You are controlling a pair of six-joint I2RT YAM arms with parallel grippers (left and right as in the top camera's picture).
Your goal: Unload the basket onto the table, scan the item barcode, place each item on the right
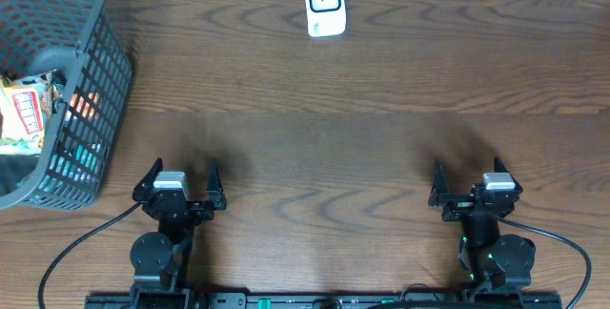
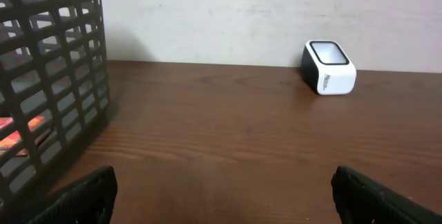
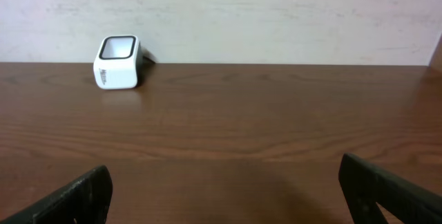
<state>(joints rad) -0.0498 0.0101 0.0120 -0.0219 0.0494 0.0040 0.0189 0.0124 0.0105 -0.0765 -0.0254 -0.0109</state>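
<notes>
Currently at start: left gripper (image 1: 183,172), right gripper (image 1: 469,174) both spread wide, empty. Next I send left into basket (image 1: 103,78) for snack packet (image 1: 24,109), then toward scanner (image 1: 324,4).

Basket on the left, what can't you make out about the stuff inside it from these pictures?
Overhead: the basket runs off the left edge, so part of its contents is cut off.
Overhead: the packets inside are too small to read; no barcode can be made out.
Left wrist: the mesh wall hides all but orange patches.
Right wrist: the basket is out of frame.
</notes>
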